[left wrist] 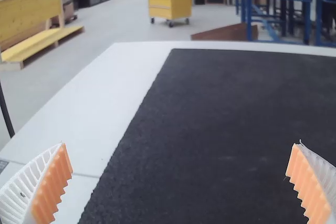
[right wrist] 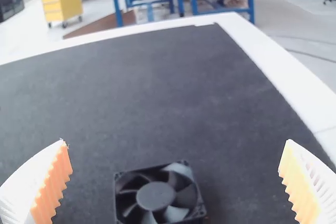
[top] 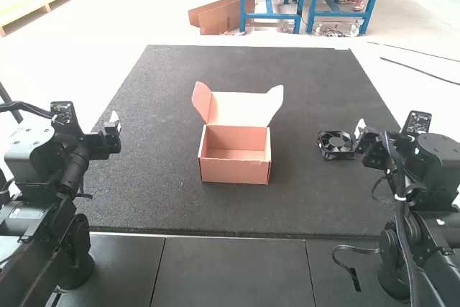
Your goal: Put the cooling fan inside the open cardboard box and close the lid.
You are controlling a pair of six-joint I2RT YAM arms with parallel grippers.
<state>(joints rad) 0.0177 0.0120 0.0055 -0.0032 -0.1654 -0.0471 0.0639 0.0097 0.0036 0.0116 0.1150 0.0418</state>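
Observation:
A pink-brown cardboard box (top: 235, 154) stands open in the middle of the black mat, its lid (top: 237, 104) raised at the far side. A small black cooling fan (top: 336, 144) lies flat on the mat to the right of the box; the right wrist view has the fan (right wrist: 158, 194) between and just beyond my fingers. My right gripper (top: 359, 134) is open beside the fan, its ribbed white fingers (right wrist: 44, 184) with orange pads spread wide. My left gripper (top: 113, 131) is open at the mat's left edge, its fingers (left wrist: 42, 190) far apart over mat and white table.
The black mat (top: 165, 106) covers most of the white table (top: 86, 70). Both arm bases stand at the near corners. Open mat lies between the fan and the box and to the left of the box.

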